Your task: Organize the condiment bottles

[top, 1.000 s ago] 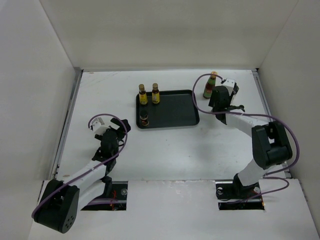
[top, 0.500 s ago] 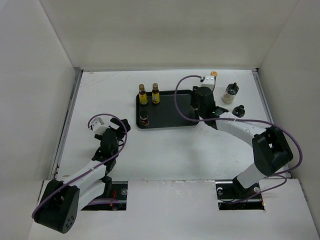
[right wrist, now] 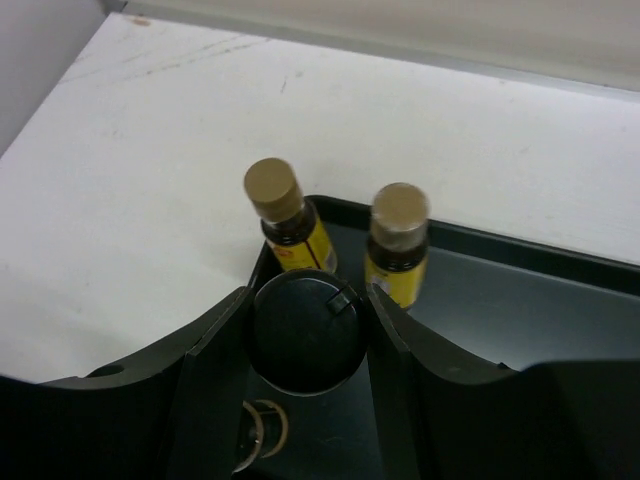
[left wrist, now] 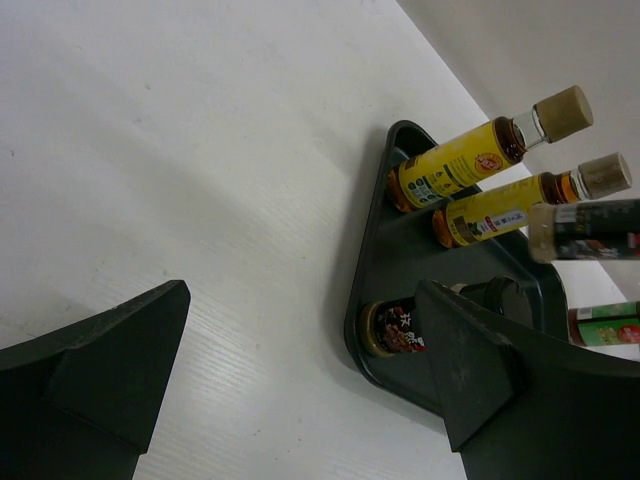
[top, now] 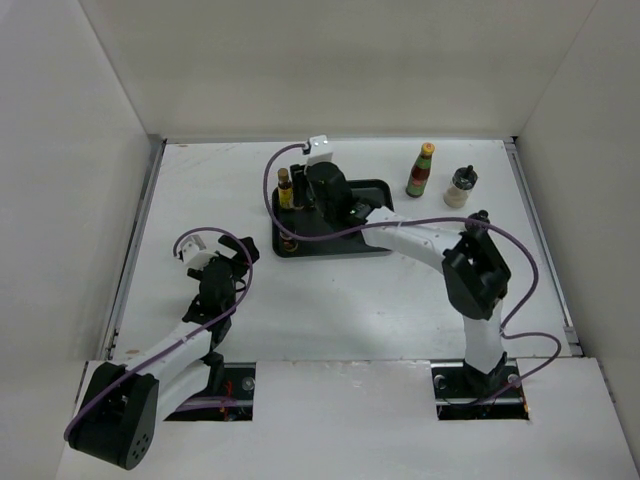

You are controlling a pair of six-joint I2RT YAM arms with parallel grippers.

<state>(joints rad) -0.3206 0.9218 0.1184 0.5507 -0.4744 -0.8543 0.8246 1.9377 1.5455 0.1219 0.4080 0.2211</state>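
Right gripper (right wrist: 305, 338) clamped on the black cap of the held dark jar (left wrist: 585, 230); it has swung over from the table's back-right and now hangs above the left end of the tray (right wrist: 540, 300), just beside the two yellow bottles (right wrist: 290, 225). Another dark jar (left wrist: 395, 328) already in tray. Carry looks done, set-down next. Red bottle (top: 421, 170) and whitish bottle (top: 460, 187) are outside the tray. Left gripper (left wrist: 300, 300) wide open, empty.

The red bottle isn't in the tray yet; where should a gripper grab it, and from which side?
Take the red bottle by its labelled body, probably from above, fingers on its near and far sides: it stands upright, and the whitish bottle stands close on its right.
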